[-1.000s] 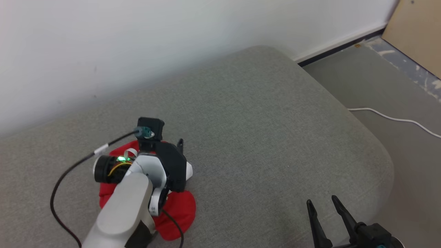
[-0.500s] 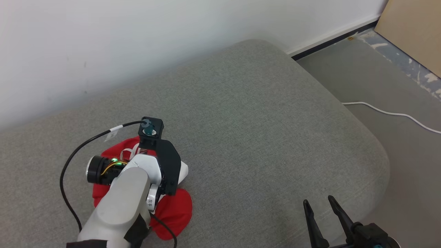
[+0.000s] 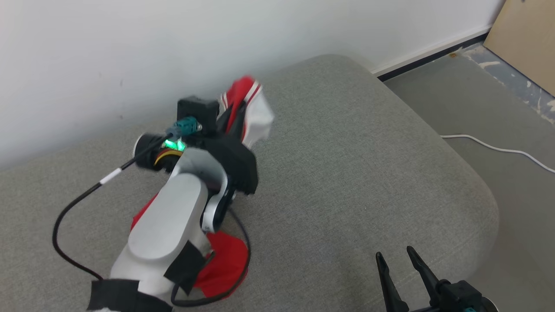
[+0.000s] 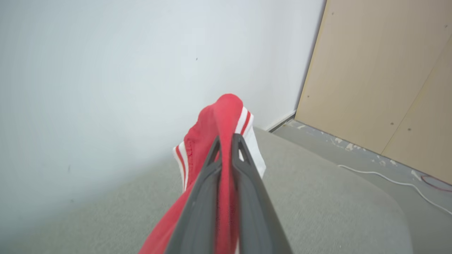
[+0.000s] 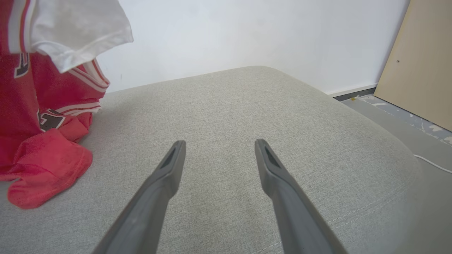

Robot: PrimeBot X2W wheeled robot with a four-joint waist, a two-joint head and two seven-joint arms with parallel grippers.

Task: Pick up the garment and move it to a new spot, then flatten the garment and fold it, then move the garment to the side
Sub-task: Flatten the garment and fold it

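Pick-up in progress: left pincer (image 4: 226,138) clamped on garment (image 4: 212,123), its top lifted near the cushion's (image 3: 347,164) back edge, lower part resting on it. Right pincer (image 5: 219,142) open, empty. Remaining: relocate, flatten, fold, move aside

Grey cushion (image 3: 347,173), white wall (image 3: 130,43), grey floor (image 3: 477,99)

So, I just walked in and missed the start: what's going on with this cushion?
The robot's left end effector is shut on a red and white garment, holding its upper part above the grey cushion while the lower folds rest on it. The right end effector hangs open and empty alongside. Nothing is folded yet.
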